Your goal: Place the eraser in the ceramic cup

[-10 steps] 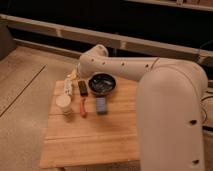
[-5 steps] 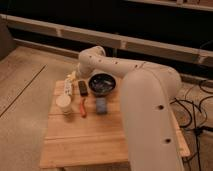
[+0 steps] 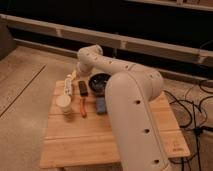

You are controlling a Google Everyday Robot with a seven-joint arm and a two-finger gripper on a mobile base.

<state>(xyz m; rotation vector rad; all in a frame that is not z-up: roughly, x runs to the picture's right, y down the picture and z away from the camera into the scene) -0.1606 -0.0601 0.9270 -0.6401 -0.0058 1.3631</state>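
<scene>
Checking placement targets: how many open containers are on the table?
2. The ceramic cup stands at the table's left edge in view; the black bowl is at the back, partly behind the arm. The gripper hangs near the back-left corner and may hide something small.

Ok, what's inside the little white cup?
Nothing shows above the rim of the ceramic cup, but its wall hides the bottom. The eraser lies outside it on the table; the end effector hangs beyond both, at the table's far edge.

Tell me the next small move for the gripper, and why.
Probably bring the open gripper down over the eraser. It hovers just behind the eraser, which lies ungripped on the wooden table between the black bowl and the ceramic cup.
</scene>
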